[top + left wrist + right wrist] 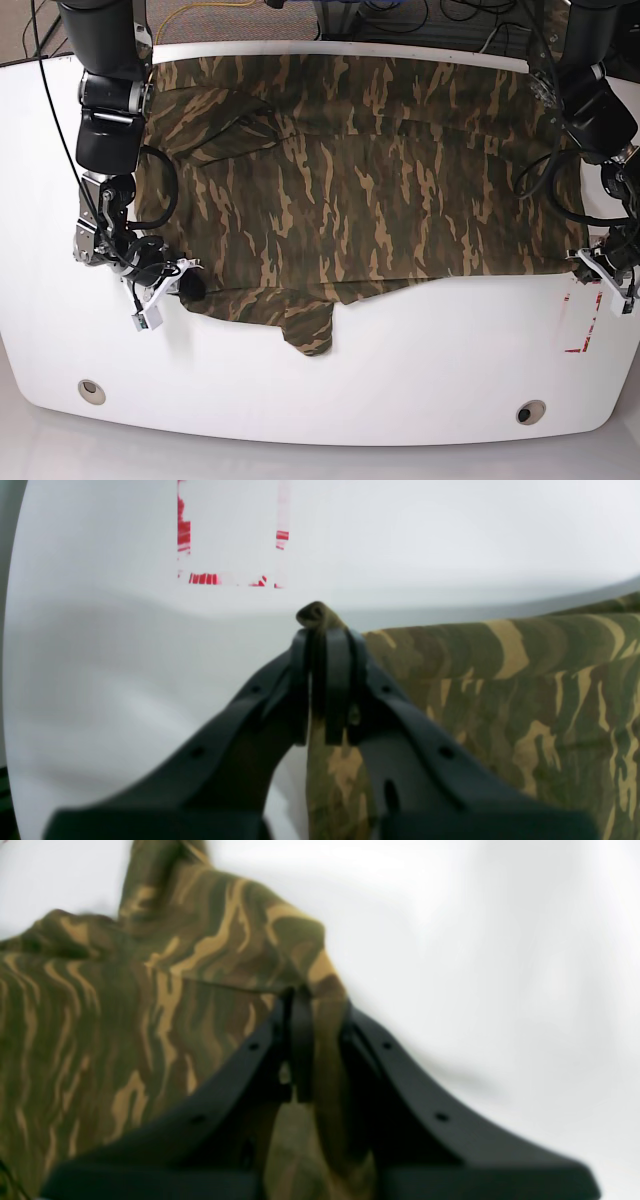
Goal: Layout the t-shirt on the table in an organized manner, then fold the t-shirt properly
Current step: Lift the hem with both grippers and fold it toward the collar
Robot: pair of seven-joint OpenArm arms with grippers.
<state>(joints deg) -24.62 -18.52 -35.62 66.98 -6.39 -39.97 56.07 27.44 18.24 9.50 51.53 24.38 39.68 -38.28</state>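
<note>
Both end effectors, left (588, 262) and right (188, 280), are pinching the t-shirt's (350, 190) lower corners, spreading it across the frame's upper half on the table (400, 390); folding is not starting yet.

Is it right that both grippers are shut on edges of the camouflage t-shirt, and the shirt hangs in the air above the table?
Not quite. Both the left gripper and right gripper do pinch the t-shirt, but the base view shows it lying spread on the table, not hanging.

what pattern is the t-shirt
Camouflage streaks of dark olive, brown and tan on the t-shirt; clearest in the base view.
</note>
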